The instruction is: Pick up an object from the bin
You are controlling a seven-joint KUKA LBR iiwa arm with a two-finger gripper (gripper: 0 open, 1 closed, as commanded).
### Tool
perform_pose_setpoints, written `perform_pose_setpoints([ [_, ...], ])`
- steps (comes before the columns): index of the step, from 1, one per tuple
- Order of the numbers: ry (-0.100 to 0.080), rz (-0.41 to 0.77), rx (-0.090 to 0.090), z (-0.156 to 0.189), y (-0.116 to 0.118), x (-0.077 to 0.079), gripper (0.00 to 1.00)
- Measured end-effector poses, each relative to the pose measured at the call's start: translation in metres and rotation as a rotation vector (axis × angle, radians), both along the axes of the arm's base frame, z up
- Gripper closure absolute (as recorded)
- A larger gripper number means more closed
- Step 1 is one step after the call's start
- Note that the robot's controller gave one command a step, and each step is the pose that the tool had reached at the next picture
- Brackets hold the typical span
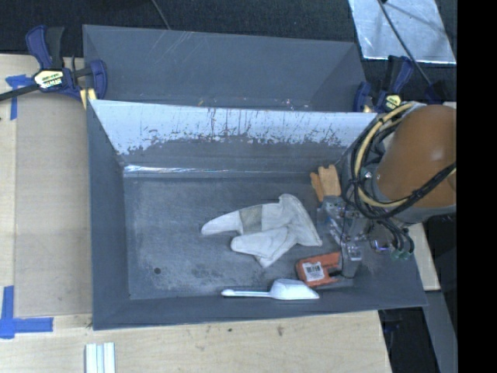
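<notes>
Orange block (317, 270) perhaps touching end effector (351, 264)

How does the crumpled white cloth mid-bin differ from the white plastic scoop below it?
The crumpled white cloth is soft, bulky and rumpled; the white plastic scoop is rigid, slim and smooth. The cloth sprawls over the middle of the bin; the scoop lies along the floor's lower edge, handle pointing to the view's left. Both are white and lie apart from each other.

my gripper (351, 256) covers the right end of the orange labelled block (328, 262), cables (361, 169) hide part of the tan piece (326, 182), label (313, 270) too small to read
</notes>
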State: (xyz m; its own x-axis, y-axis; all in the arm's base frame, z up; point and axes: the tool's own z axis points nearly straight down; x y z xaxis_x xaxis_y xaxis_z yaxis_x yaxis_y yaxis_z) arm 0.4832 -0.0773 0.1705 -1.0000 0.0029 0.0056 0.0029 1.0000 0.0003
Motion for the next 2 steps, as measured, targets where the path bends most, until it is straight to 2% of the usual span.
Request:
perform_pose_setpoints([
  [1, -0.008, 0.003, -0.001, 0.004, 0.000, 0.002, 0.00],
  [2, -0.015, 0.185, -0.004, -0.029, 0.016, 0.031, 0.00],
])
